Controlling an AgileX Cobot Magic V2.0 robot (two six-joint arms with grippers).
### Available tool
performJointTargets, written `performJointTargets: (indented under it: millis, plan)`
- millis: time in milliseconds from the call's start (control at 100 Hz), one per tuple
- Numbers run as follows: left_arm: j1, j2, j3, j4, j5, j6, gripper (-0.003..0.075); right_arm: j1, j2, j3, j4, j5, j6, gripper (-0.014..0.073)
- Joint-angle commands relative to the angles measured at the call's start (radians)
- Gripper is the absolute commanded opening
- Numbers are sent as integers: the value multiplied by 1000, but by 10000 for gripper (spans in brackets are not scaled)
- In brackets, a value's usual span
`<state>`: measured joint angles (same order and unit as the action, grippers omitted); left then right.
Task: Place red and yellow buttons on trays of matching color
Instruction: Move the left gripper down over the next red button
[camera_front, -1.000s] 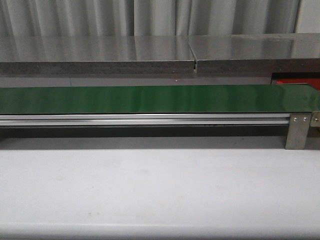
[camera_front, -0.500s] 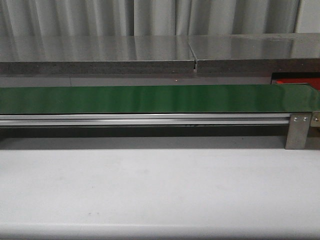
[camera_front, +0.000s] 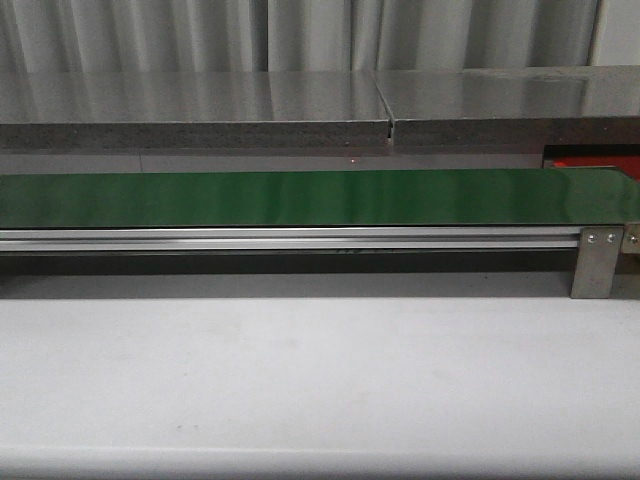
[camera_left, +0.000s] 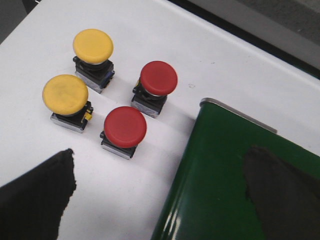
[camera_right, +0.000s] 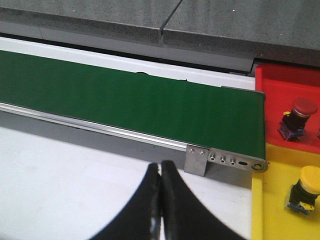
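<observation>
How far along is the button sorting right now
Done: two red buttons sit on the red tray and one yellow button on the yellow tray. In hand: nothing; the right gripper is shut and empty, the left gripper open. Left: two yellow buttons and two red buttons waiting beside the green belt.

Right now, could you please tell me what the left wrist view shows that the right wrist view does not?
Only the left wrist view shows four loose buttons on the white table: two round yellow-capped buttons and two round red-capped buttons, with the left claw open.

Only the right wrist view shows the flat red tray holding two red buttons, the flat yellow tray holding a yellow button, and the shut right claw.

Both show the long green conveyor belt.
</observation>
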<state>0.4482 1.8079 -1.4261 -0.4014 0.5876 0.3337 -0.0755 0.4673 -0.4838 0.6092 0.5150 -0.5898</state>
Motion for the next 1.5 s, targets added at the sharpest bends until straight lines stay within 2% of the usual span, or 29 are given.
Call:
performJointTargets:
  millis: [0,390,900,1400,1490]
  plan:
    - [9,-5,-57,-13,-42,-8,640,-1,2,-26,24,-60,-9,-118]
    - [12,161,-143,12,-52,-8,639,-1,2,-26,24,-60,-9,-118]
    - [12,267,-194,24,-95,-8,639,-1,2,-26,24,-60,-9,-118]
    - [12,283,-231,24,-91,-8,638,-1,2,-26,24,-60,-9,-118]
    - [12,283,-231,24,-76,-8,619,-1,2,-26,24,-60,-9,-118]
